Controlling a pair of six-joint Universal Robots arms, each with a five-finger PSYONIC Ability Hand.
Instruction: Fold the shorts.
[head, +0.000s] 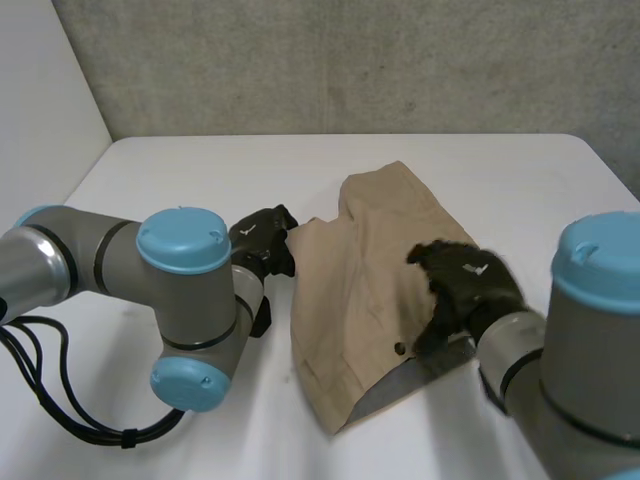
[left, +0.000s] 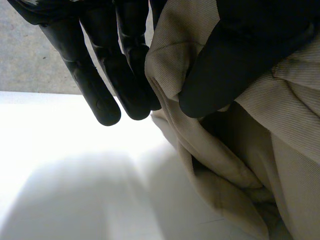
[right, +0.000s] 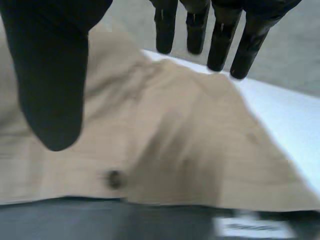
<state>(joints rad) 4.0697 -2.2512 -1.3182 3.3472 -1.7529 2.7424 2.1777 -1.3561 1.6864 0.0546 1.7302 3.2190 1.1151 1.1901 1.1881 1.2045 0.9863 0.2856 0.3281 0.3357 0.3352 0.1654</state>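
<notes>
The tan shorts (head: 370, 280) lie on the white table (head: 200, 170) between the two hands. The left hand (head: 262, 245) is at their side edge and holds a fold of this edge pinched between its fingers (left: 102, 95) and its thumb (left: 235, 60). The right hand (head: 465, 280) is over the waist part of the shorts, wide and holding nothing, with straight fingers spread away from the thumb and a dark button (right: 115, 179) under its palm.
</notes>
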